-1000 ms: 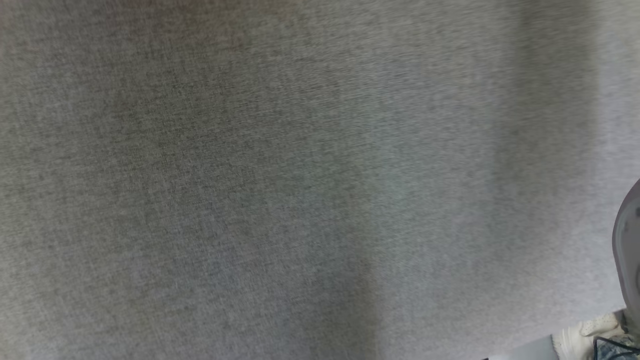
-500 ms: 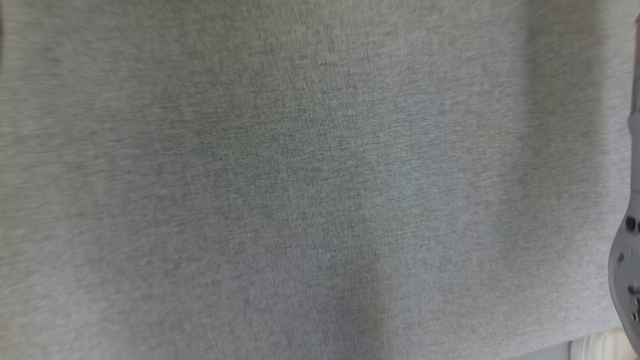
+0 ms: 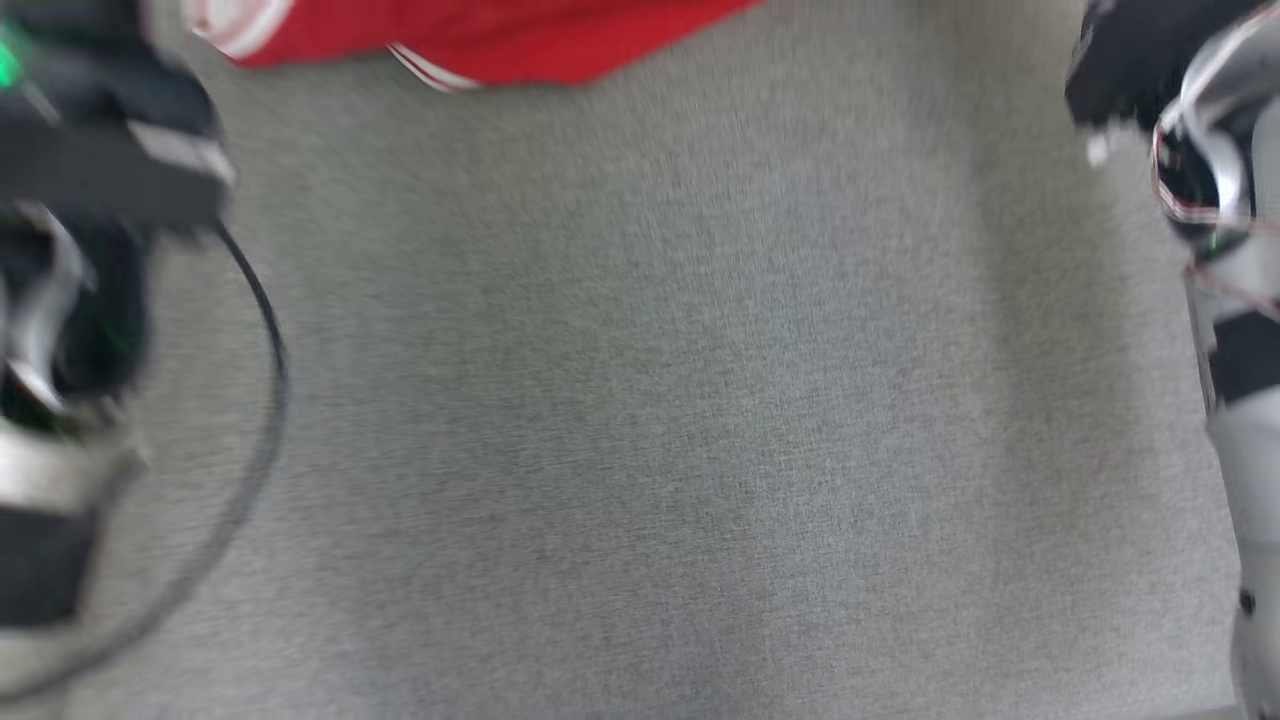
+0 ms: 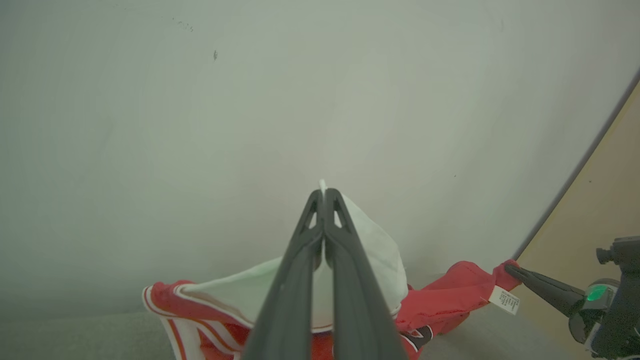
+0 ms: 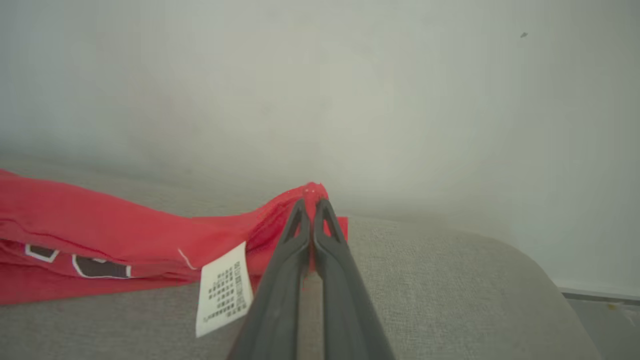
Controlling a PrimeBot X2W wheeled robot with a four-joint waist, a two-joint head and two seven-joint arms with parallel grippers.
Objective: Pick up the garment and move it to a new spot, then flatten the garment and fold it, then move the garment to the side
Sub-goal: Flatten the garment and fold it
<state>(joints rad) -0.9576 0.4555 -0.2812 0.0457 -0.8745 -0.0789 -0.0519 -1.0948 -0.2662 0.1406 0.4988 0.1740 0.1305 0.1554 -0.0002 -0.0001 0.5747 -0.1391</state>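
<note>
The garment (image 3: 480, 35) is red with white trim and lies along the top edge of the head view on the grey fabric surface (image 3: 650, 400). In the left wrist view my left gripper (image 4: 323, 192) is shut on a white panel of the garment (image 4: 370, 250), lifting it into a peak. My right gripper (image 5: 311, 202) is shut on a red corner of the garment (image 5: 100, 225), just beside its white care label (image 5: 222, 287). The left wrist view also has the right gripper (image 4: 510, 270) pinching that corner. Both forearms are blurred at the sides of the head view.
A pale wall (image 4: 250, 100) rises right behind the grey surface. The surface rounds off to an edge (image 5: 550, 290) on the right of the right wrist view. A black cable (image 3: 265, 400) loops beside my left arm. A tan panel (image 4: 600, 200) stands at the far right.
The head camera has shifted: earlier it held bare grey fabric, and now the red garment's lower edge and both arms are in it. The picture is motion-blurred.
</note>
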